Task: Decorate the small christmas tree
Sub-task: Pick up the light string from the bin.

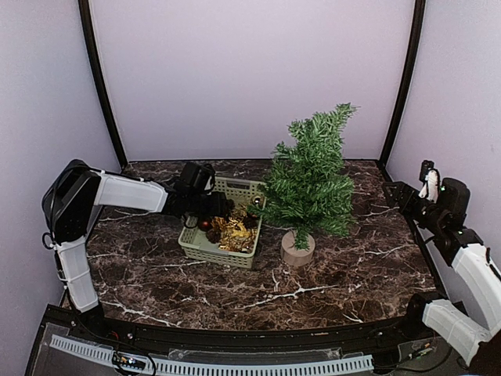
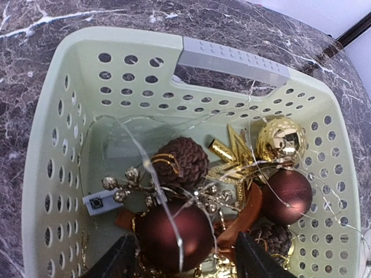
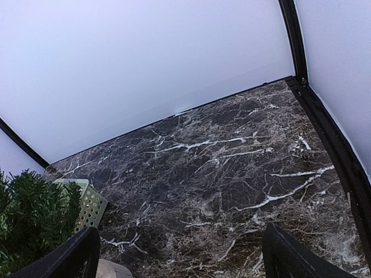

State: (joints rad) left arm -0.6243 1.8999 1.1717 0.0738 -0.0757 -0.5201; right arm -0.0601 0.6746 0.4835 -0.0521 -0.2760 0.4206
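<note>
The dark marbled surface (image 1: 352, 266) carries everything. The small christmas tree (image 1: 313, 176) stands upright right of centre on its round wooden base (image 1: 297, 251), bare of decorations, with its lower branches hanging over the right edge of the pale green basket (image 1: 215, 254) just beside it on the left.

The left arm reaches in from the left, elbow bent and wrist tipped down, so the left gripper (image 1: 215, 207) hangs inside the basket. The right arm is folded back at the right edge. The right gripper (image 1: 399, 193) is raised over the bare surface, spread and empty, well apart from the tree.

The left wrist view shows the left gripper (image 2: 182, 263) spread, a finger on either side of a dark red ball (image 2: 173, 234) and not yet closed on it. I cannot tell whether either finger touches it.

A second red ball (image 2: 288, 196), a gold ball (image 2: 281, 139) and a pine cone (image 2: 181, 161) lie close by, and a thin wire (image 2: 136, 145) runs across the dark red ball.

That wire looks like the main risk: pinched with the ball, it could drag its neighbours or tug the light basket. The glossy ball may also slip out of the gripper. Lifting towards the right could brush the overhanging branches and tip the tree.
</note>
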